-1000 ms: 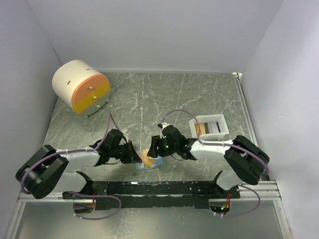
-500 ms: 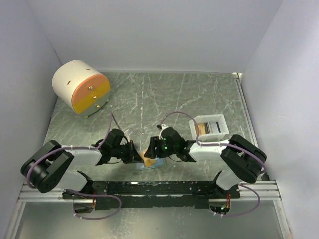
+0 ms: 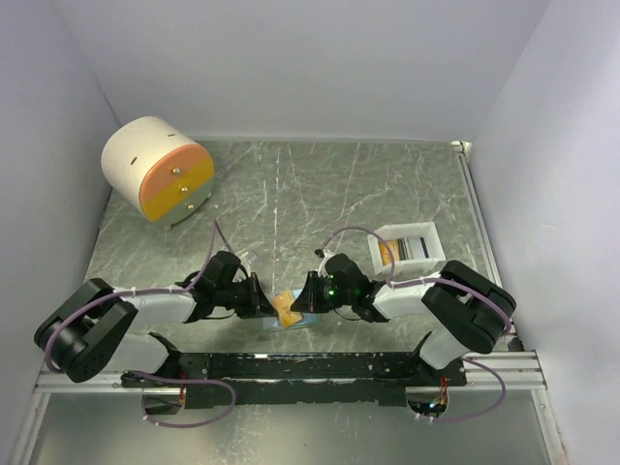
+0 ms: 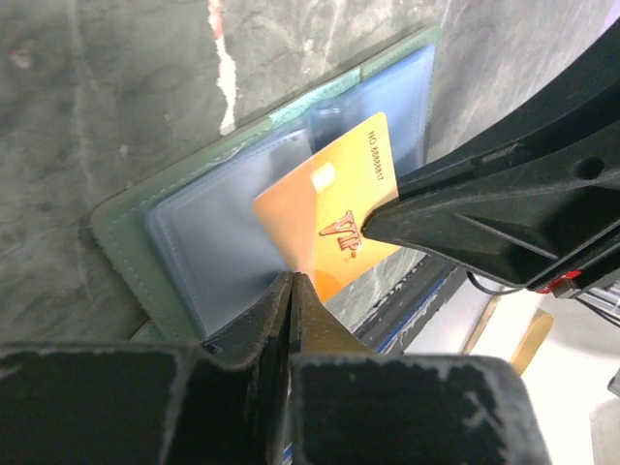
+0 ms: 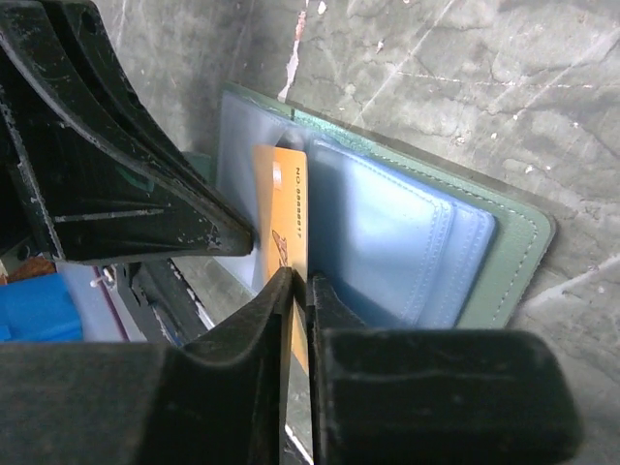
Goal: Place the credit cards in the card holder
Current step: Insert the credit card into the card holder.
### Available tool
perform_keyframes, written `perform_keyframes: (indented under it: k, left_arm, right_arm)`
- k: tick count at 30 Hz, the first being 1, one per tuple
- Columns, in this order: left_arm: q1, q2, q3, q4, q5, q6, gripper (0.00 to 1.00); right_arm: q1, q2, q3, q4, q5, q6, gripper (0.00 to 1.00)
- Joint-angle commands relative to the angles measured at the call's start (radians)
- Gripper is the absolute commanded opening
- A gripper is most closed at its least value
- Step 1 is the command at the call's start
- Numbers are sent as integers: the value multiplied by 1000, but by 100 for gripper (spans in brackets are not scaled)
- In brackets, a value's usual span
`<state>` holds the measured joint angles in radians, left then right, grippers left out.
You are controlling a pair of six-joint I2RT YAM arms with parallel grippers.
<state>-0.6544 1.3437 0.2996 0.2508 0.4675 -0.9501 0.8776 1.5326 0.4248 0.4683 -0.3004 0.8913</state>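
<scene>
The card holder [image 3: 300, 321] lies open near the table's front edge, pale blue inside [image 5: 387, 242] with a sage green rim [image 4: 116, 228]. An orange-gold credit card [image 4: 334, 208] stands on edge over its pockets, one end against the blue lining. My left gripper [image 4: 291, 281] is shut on the card's near corner. From the other side my right gripper [image 5: 298, 281] is shut on the same card [image 5: 289, 213]. In the top view the two grippers [image 3: 269, 304] [image 3: 298, 302] meet tip to tip over the card [image 3: 287, 309]. More credit cards lie in the white tray [image 3: 433, 254].
A round cream-and-orange drawer cabinet [image 3: 157, 170] stands at the back left. The white tray sits just right of the right arm's wrist. The black mounting rail [image 3: 291, 366] runs along the near edge, close below the card holder.
My right gripper has closed on the orange card and shifted slightly right. The left gripper has stayed shut at the card's corner, without moving.
</scene>
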Motion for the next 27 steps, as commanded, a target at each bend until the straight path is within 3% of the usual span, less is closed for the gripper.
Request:
perform_keyframes:
  k: [1,4,11,27]
  left_arm:
    - [0,-66,4,-125,-69,27,14]
    - [0,-134,27,-238,-118,36,17]
    - [1,-250,16,-414,-219,46,20]
    - [1,-172,-92,-215,-112,5,15]
  right_arm:
    - [-9,27,-38,83,2,30,5]
    - [-9,33,-70,142,16,60,0]
    - [-9,69,-127,281,35,111,0]
    - [-3,62,-174,366,118,175,0]
